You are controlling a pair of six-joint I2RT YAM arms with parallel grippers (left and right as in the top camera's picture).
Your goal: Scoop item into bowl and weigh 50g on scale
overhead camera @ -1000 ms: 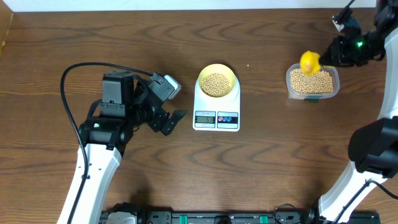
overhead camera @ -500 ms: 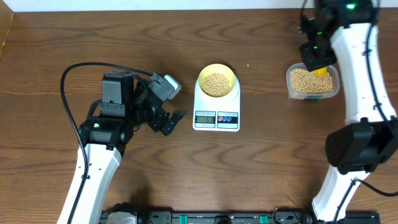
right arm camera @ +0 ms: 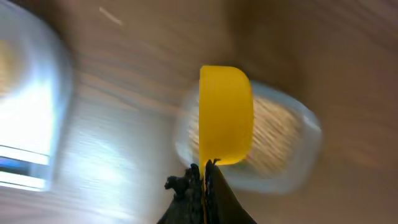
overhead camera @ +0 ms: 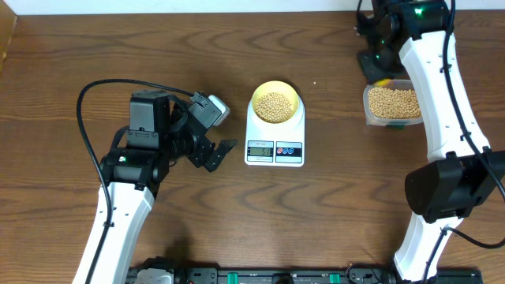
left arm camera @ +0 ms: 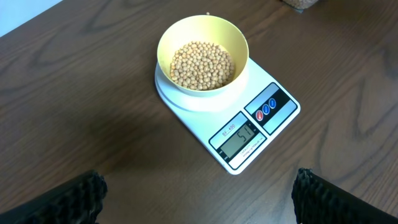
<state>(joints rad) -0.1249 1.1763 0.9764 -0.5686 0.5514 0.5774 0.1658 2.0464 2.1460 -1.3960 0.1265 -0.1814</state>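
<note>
Yellow plastic marks the scoop (right arm camera: 225,115), which the right gripper (right arm camera: 205,180) pinches by its thin handle, with the jaws pressed together on it. This wrist picture is much blurred, so I cannot tell whether any beans are inside the scoop. It hangs by the clear tub (overhead camera: 366,106) at the far right of the table (overhead camera: 355,197).

I see several dangers from here. The display (left arm camera: 241,142) shows digits that I read as 51, though they are small, so the target seems reached or just passed. One more scoop would bring the weight clearly over. If the scoop carries beans and is tilted, they can fall and roll over the wood. A low pass can also hit the rim of the tub and push it. The left gripper (left arm camera: 199,186) is near the left side of the scale (left arm camera: 199,124). A careless move there can press on the scale and disturb the reading.

The weighed beans (left arm camera: 202,65) lie in the pale bowl (left arm camera: 244,46), which stands on the platform of the scale in the middle of the table. They are well apart from the right jaws. The left jaws are spread wide and hold nothing. The bowl lies ahead of them, not between them, and touches neither finger.
</note>
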